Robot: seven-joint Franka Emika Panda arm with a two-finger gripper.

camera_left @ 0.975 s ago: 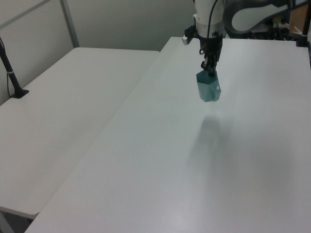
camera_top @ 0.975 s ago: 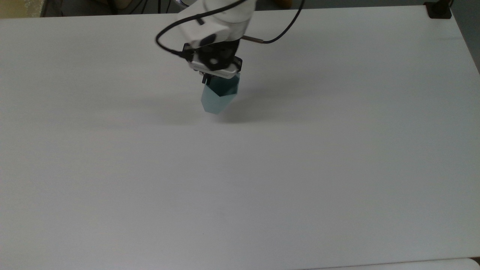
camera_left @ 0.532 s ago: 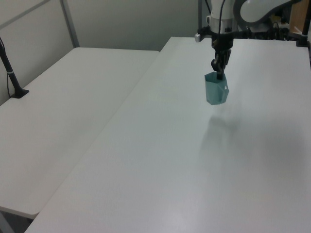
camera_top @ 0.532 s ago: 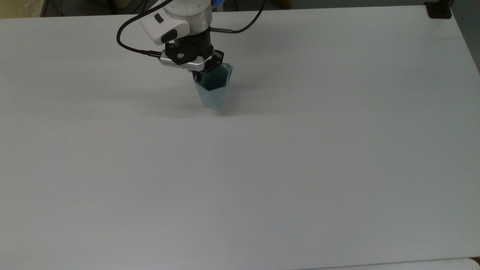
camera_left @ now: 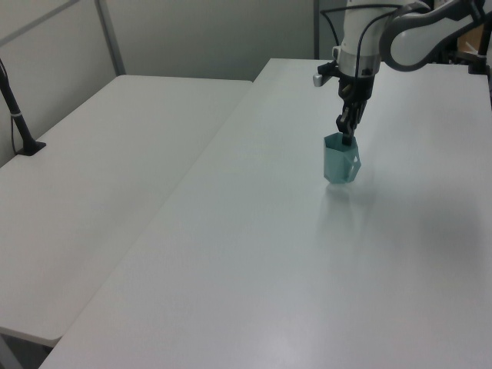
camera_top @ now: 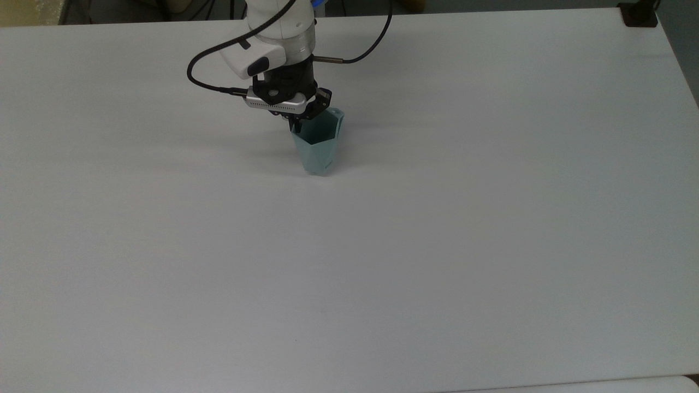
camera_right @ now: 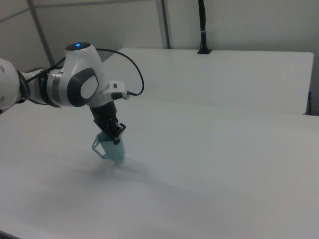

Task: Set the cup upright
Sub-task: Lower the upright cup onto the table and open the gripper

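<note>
The cup [camera_top: 316, 147] stands mouth up, its narrow base on or just above the white surface [camera_top: 437, 245], toward the far side in the top view. Its handle tab points to the right view's left. The hand [camera_top: 299, 121] comes down from above and pinches the cup's rim wall, fingers closed on it.

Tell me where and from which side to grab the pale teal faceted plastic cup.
Grip the pale teal faceted plastic cup by its rim wall, coming from above: its mouth faces up and the sides taper downward. The gripper already pinches the rim there.
</note>
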